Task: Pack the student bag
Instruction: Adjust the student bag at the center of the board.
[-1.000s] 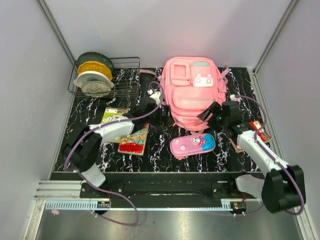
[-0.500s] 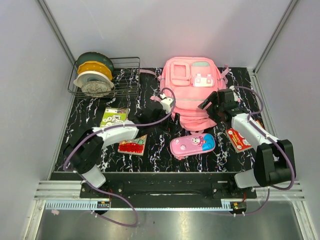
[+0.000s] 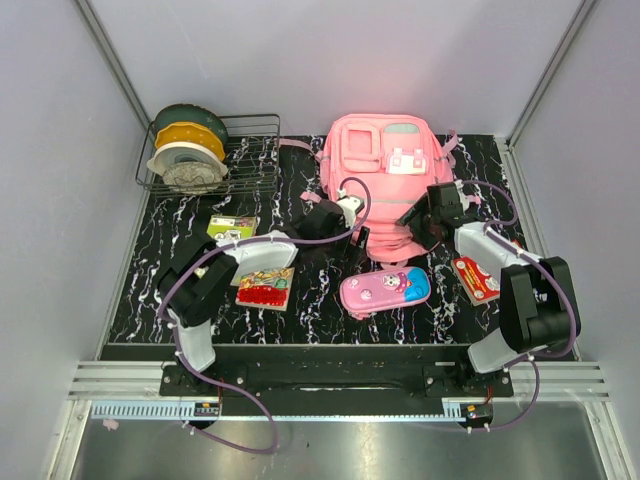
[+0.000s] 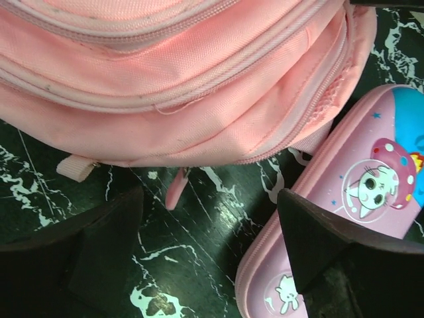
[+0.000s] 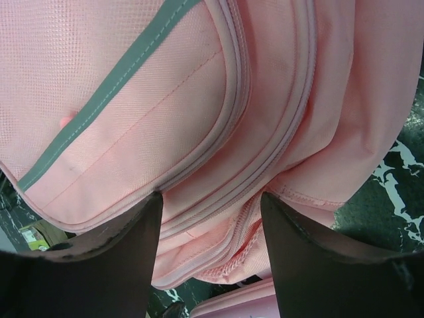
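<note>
Closely, pencil case (image 3: 385, 291) by student bag (image 3: 387, 190), left end effector (image 4: 209, 199), right end effector (image 5: 211, 197) released

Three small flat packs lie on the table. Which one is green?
The green pack nearest the wire basket, at the left. A red pack lies just in front of it, another red pack at the far right.
</note>
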